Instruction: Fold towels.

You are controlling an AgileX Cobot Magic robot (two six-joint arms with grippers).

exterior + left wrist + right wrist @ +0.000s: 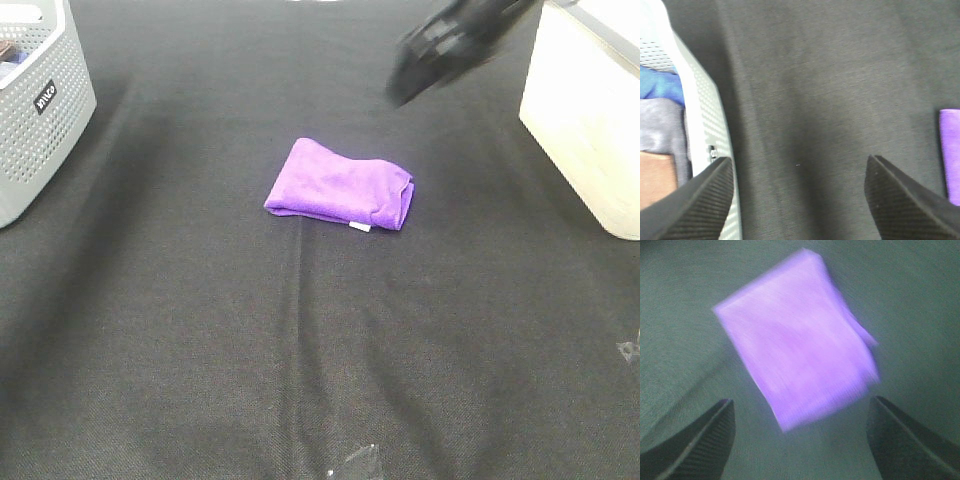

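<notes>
towel [341, 186]: purple plush microfibre, folded rectangle | left end effector [797, 200]: wide, empty | right end effector [799, 437]: wide, empty

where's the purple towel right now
In the exterior high view the purple towel lies folded near the middle of the black table, between the grey basket at far left and the cream box at right, touching neither.

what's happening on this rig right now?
Towel folding, apparently near the end. The purple towel lies folded in a compact bundle mid-table on the black cloth, and nothing is holding it. The right claw is open above it, blurred in the overhead view. The left claw is open beside the grey basket.
</notes>
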